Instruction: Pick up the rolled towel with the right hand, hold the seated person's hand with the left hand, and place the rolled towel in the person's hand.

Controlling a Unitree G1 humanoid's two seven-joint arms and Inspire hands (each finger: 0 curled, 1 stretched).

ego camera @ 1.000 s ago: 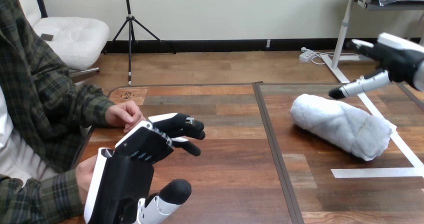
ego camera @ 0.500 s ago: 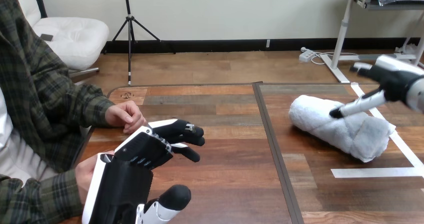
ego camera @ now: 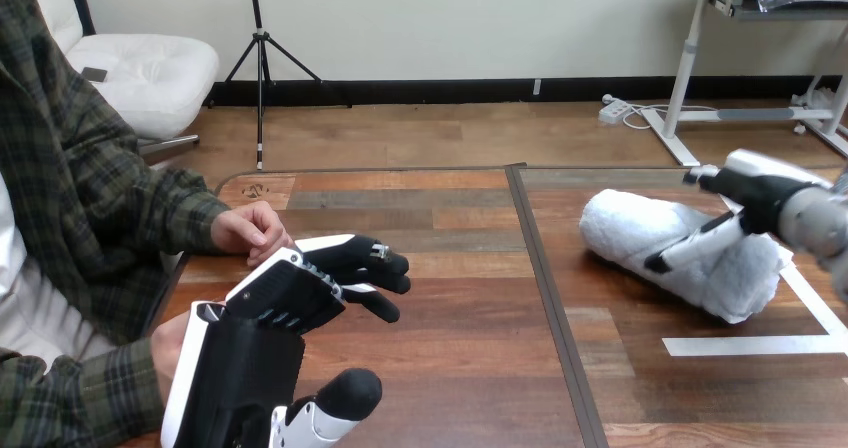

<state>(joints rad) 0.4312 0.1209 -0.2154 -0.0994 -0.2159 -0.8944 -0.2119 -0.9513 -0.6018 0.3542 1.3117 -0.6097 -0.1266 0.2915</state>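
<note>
Reaching over the right half of the wooden table, the right hand hovers at the rolled towel, which lies on its side and slants from far-left to near-right. The thumb reaches across in front of the roll. The hand is spread, not clamped, and nothing is wrapped round the towel yet.

That towel looks soft, light and fluffy. My read is that it will squash under pressure and could unroll if taken by one end. The middle of the roll is the place to take it, fingers over the top and thumb under the near side. There's little risk of slipping or breakage, but a loose flap could sag.

Over on the left, the left hand sits above the table with its fingers loosely bent and holding nothing. The person's hand at the far left rests on the table edge just beyond it. Whether the two touch, I cannot tell.

The person's other hand peeks out nearer, mostly hidden behind the left hand's back. The right hand's forearm is cut off at the right edge. The towel's near-right end is partly masked by that hand.
</note>
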